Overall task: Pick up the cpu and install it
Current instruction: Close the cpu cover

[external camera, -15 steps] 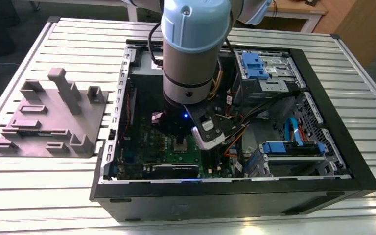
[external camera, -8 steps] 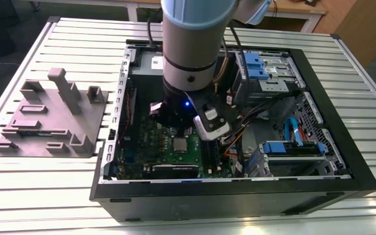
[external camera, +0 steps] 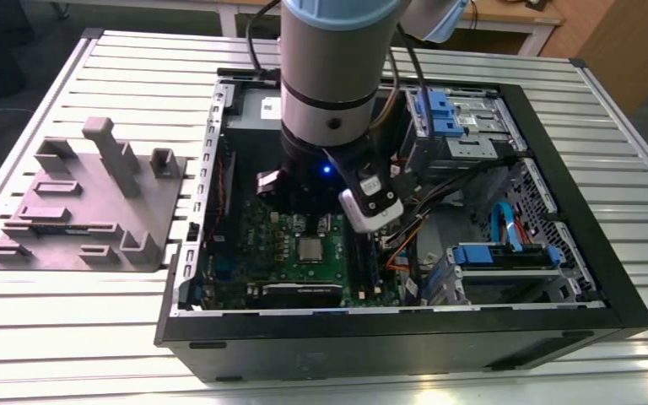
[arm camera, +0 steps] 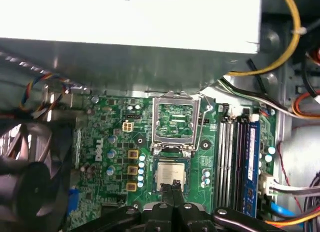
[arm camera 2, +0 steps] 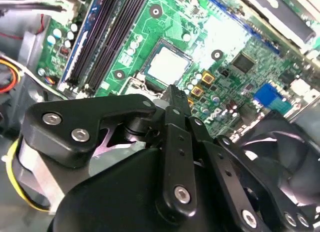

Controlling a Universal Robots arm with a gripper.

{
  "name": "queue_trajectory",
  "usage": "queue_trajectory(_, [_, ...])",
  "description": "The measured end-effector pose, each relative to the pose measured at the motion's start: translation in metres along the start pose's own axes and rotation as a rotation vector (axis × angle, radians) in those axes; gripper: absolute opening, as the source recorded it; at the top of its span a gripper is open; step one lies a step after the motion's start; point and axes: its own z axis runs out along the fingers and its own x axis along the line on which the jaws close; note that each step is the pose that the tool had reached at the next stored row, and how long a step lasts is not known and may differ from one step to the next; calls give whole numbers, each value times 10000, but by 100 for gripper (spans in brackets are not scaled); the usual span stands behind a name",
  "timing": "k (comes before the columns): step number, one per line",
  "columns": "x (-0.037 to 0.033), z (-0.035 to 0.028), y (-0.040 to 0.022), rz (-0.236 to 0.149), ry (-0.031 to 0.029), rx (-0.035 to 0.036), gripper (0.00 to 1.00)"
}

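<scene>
Right now the arm (external camera: 330,76) is reaching straight down into the open computer case (external camera: 414,342). The case is lying on its side on a table (external camera: 65,337) made of silver slats.

The cpu (arm camera: 170,174) is sitting flat in its square seat on the green board (arm camera: 95,122), with its shiny grey side facing up. In the exterior view it is showing as a small pale square near the middle of the board, just on the near side of the arm.

The gripper (arm camera: 172,186) is hanging over the cpu. Its black fingers (arm camera 2: 175,122) are pressing together at the tips, and they are pinching nothing. I cannot tell if the tips are touching the chip or floating just above it.

The hinged metal frame is lying open just past the far side of the cpu, next to the big grey metal box (arm camera: 130,22). Long dark slots (arm camera: 235,157) are running beside the cpu. A round black fan (arm camera: 22,184) is sitting by the other side of the board.

On the exterior view's left, a grey block with pegs (external camera: 77,211) is resting on the table, outside the case and well apart from the arm.
</scene>
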Motion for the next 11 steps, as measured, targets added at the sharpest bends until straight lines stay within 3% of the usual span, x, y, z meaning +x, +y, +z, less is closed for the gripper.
queue_trajectory(11, [0, 8, 0, -2000, 74, 7, 10])
